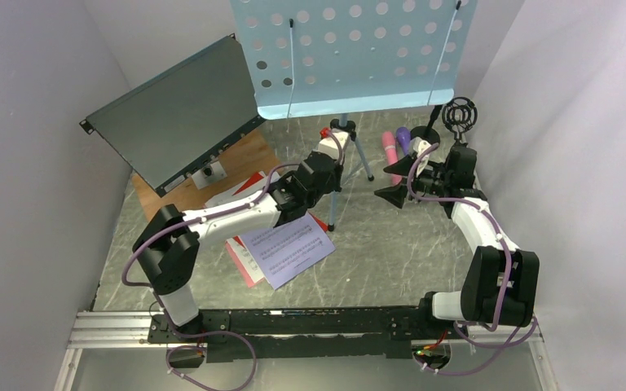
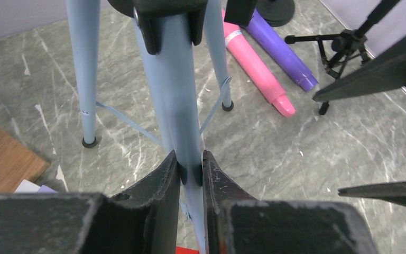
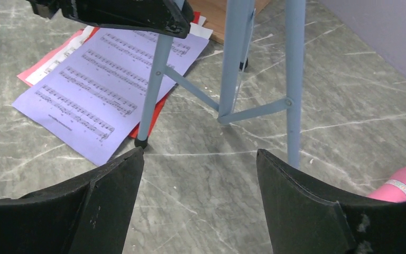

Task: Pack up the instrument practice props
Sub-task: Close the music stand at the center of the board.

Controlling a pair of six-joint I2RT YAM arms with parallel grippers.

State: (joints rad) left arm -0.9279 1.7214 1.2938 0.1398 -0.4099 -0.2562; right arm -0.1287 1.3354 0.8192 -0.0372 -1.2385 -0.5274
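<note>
Progress looked early: nothing packed that I could see. Rack point(image 1: 350, 57) stood upright on its tripod at the back of the worktop point(image 1: 391, 261). Pages point(image 1: 287, 248) lay loose in a fan by the near leg, pale purple sheet on top of the red and white ones. Pink mic point(image 2: 256, 69) and purple mic point(image 2: 283, 50) lay side by side, touching, just beyond the legs. Two mic supports point(image 2: 349, 42) stood near them by the wall. All of that was still left to do, the way I read it. Left fingers point(image 2: 161, 182) were clamped narrow on a light-blue tripod tube point(image 2: 182, 106), a leg by the look of it, pads touching both sides, below the black hub. Right fingers point(image 3: 113, 180) were spread wide, held nothing and touched nothing, hanging over bare worktop facing the legs, pink mic at their right edge.
</note>
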